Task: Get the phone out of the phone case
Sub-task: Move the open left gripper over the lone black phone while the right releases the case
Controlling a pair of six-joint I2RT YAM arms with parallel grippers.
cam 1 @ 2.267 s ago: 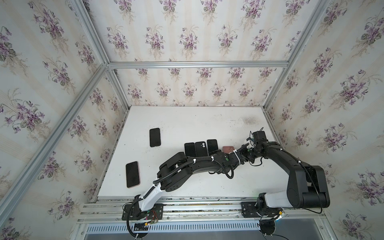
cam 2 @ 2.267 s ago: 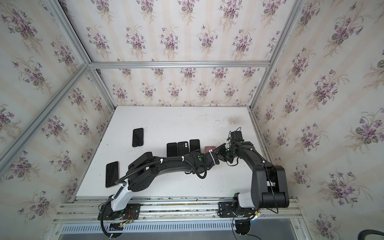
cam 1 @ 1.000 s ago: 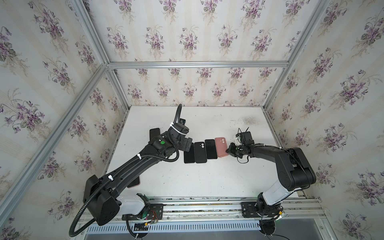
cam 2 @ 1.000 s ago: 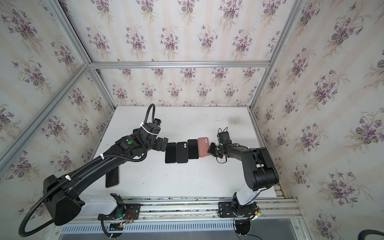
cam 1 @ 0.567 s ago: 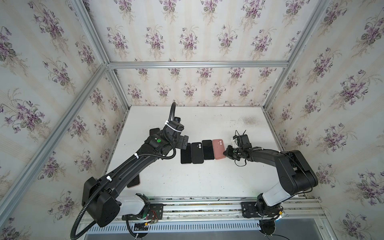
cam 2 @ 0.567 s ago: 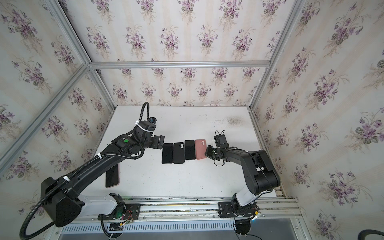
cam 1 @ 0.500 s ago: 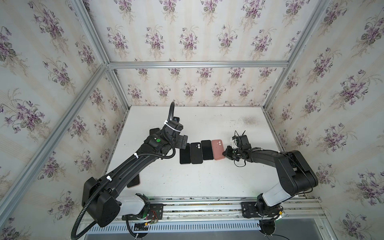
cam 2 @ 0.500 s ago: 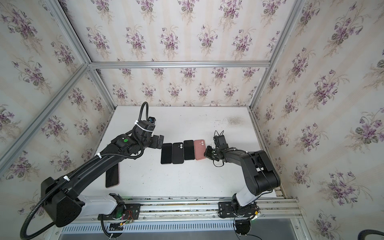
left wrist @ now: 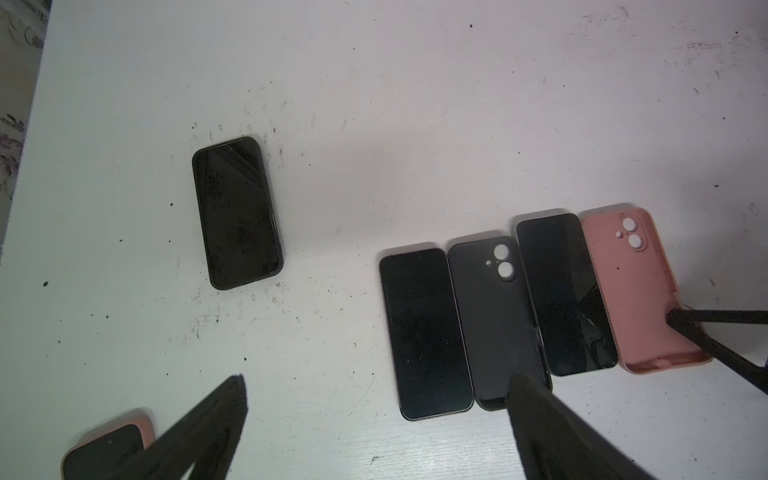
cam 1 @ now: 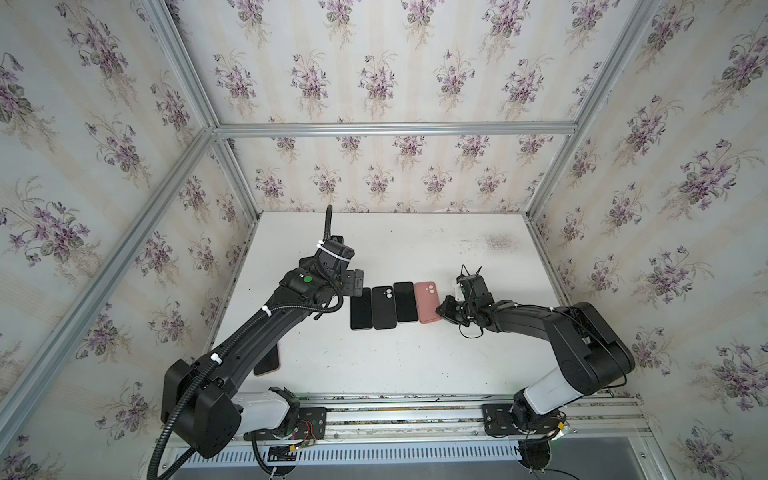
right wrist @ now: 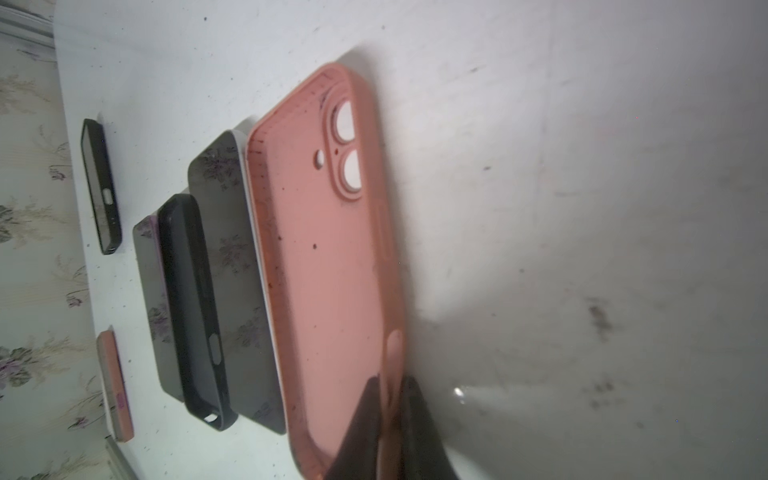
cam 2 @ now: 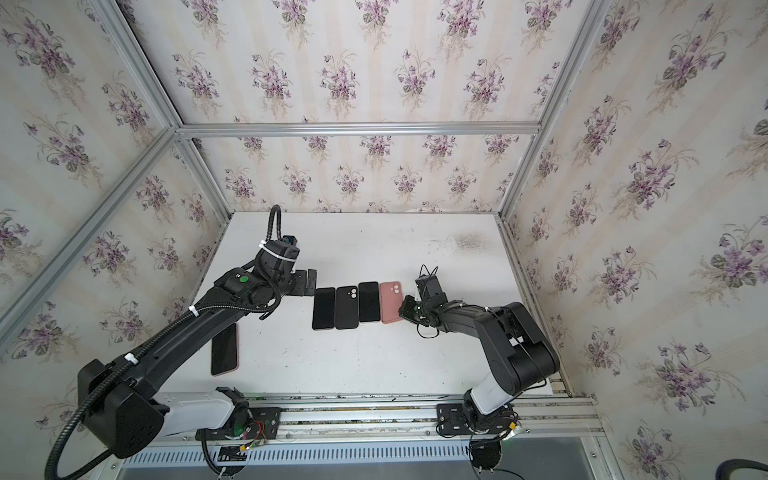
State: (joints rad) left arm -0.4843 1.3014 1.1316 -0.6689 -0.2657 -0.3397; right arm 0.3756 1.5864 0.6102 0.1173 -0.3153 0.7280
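Observation:
Four things lie in a row mid-table: a bare black phone (cam 1: 360, 308), an empty black case (cam 1: 383, 306), a second bare phone (cam 1: 405, 301) and an empty pink phone case (cam 1: 427, 301) (right wrist: 332, 257). My right gripper (cam 1: 441, 309) (right wrist: 390, 380) is opening on the pink case's right side wall, one finger inside and one outside. The left gripper (cam 1: 357, 282) (left wrist: 377, 380) hangs open just left of the row, holding nothing. A phone in a black case (left wrist: 237, 212) lies further left. A phone in a pink case (cam 2: 224, 349) lies near the front left.
The white table (cam 1: 415, 365) is walled by floral panels on three sides, with a metal rail (cam 1: 395, 411) along the front. The left arm (cam 1: 266, 328) reaches over the pink-cased phone.
My right gripper has slid the pink case leftward against the row, and the whole row has shifted left. The left arm has drawn back from the right side to left of the row.

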